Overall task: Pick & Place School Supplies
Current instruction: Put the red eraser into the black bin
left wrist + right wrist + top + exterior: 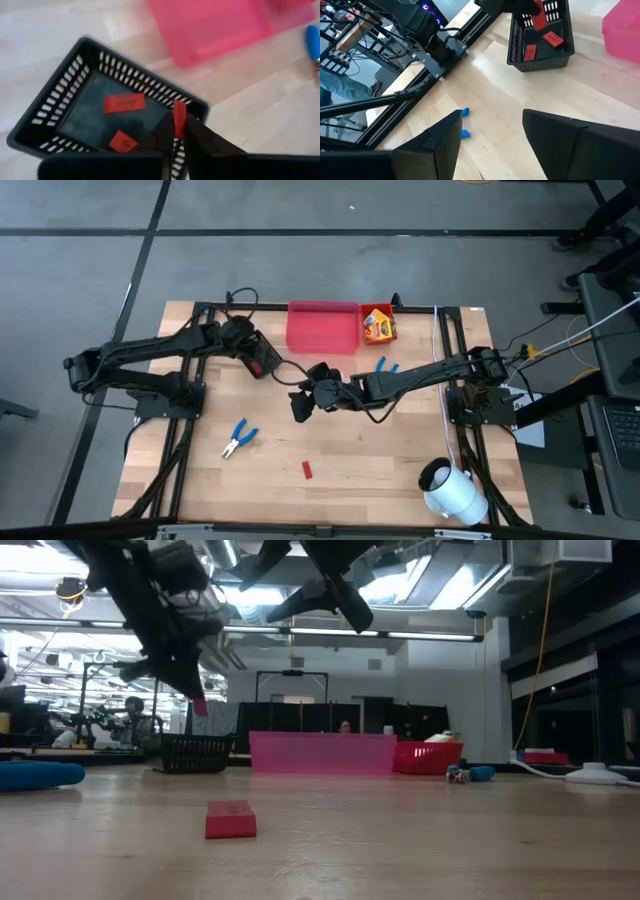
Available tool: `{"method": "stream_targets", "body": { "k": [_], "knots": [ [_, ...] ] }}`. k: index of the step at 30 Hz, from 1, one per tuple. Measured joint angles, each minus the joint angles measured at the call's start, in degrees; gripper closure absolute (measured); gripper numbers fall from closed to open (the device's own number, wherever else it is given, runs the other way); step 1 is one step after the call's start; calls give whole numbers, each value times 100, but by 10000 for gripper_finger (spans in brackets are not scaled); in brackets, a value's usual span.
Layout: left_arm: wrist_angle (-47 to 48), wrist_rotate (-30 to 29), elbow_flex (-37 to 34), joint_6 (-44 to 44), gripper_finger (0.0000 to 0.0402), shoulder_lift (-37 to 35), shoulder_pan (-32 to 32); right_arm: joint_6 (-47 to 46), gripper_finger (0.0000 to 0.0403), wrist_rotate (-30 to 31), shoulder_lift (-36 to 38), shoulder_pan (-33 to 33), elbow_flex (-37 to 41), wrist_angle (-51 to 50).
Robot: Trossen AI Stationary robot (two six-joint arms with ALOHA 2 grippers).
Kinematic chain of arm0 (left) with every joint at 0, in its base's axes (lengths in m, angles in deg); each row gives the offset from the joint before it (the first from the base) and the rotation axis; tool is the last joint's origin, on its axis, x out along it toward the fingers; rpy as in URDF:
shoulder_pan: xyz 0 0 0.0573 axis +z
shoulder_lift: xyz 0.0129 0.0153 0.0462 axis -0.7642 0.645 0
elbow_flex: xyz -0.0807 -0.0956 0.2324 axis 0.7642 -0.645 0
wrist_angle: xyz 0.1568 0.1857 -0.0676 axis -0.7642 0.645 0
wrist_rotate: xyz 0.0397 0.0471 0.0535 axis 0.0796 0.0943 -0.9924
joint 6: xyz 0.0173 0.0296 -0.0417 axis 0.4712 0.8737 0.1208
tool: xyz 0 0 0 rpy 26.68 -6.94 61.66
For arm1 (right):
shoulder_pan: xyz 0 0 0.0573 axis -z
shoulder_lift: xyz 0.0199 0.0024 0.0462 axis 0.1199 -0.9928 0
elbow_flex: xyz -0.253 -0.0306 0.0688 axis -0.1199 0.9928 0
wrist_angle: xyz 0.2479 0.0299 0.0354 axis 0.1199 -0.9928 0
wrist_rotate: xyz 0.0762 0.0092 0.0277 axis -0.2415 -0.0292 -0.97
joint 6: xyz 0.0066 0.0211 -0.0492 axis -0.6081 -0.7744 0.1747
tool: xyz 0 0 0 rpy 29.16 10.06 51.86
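Observation:
My left gripper (pixel 178 131) is shut on a tiny red piece (pixel 178 116) above the black mesh bin (pixel 60 100), where two more red pieces (pixel 124 103) lie on the floor. My right gripper (pixel 492 127) hangs open over bare table near the middle (pixel 300 408), touching nothing. Another red piece (pixel 307 470) lies flat near the near edge. One pair of blue-handled pliers (pixel 238 438) lies left of it, a second pair (pixel 385 366) near the orange bin (pixel 378 323), which holds yellow-and-green crayon boxes. My left gripper pinches the red piece (pixel 178 112) between its two fingertips, coming from above and slanting down. The piece stands on edge between the fingers (pixel 197 135), its end sticking out past them. It is lifted clear, over the black bin's rim (pixel 200 707).
The pink bin (pixel 322 327) stands at the far edge between the black and orange bins. A large white cylinder (pixel 452 492) lies at the near right corner. Cables run along the right side. Open wood lies along the near edge. People show in the room beyond.

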Motion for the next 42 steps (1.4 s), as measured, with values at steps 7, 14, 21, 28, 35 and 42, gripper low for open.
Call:
{"method": "stream_targets", "body": {
  "k": [7, 14, 21, 28, 35, 42],
  "knots": [
    [-3, 313, -14, 306, 262, -63, 133, 16, 190, -118, 0, -4, 2, -32],
    [110, 65, -16, 236, 149, -109, 182, 53, 190, -203, 0, -2, 2, -54],
    [59, 1378, 66, 1676, 173, -435, -415, 23, 189, -271, 2, -42, 7, -325],
    [-27, 2533, 39, 2435, 211, -1006, -1900, -224, 191, -1141, 11, -405, 7, -944],
    [-1117, 1554, 53, 1761, 218, -1532, -3090, -1187, 210, -3567, -328, -654, 11, -576],
    [-1092, 974, 45, 1383, 217, -1832, -3383, -2143, 230, -3942, -969, -698, 9, 361]
  ]
}}
